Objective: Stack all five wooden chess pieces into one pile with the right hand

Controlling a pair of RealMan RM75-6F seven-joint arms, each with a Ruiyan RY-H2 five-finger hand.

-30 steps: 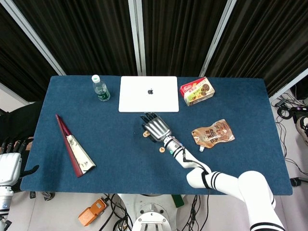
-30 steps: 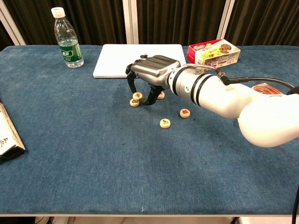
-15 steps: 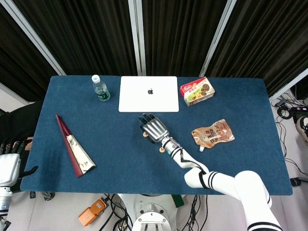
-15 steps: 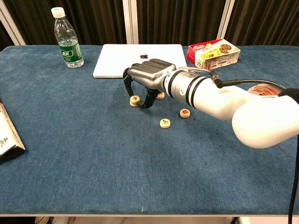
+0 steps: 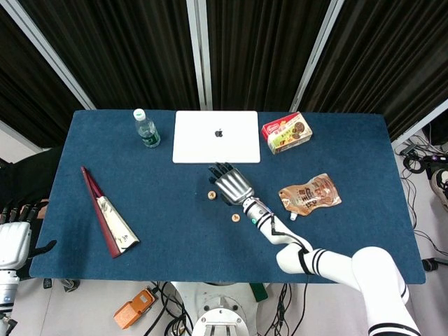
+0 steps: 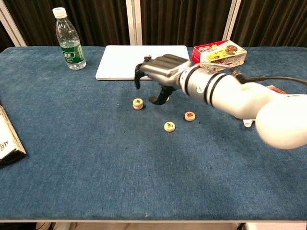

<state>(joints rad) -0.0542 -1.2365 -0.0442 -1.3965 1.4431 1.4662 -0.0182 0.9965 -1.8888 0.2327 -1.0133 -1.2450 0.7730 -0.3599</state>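
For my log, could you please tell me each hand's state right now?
Left hand: open, holding nothing.
Right hand: fingers curled, grip cannot be told.

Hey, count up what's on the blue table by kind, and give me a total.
Wooden chess pieces in plain view: 4; the right hand partly hides 1 more
Water bottle: 1
Laptop: 1
Cookie box: 1
Snack pouch: 1
Long red and beige item: 1
Total: 10

Right hand (image 6: 163, 72) now off stack (image 6: 138, 103).
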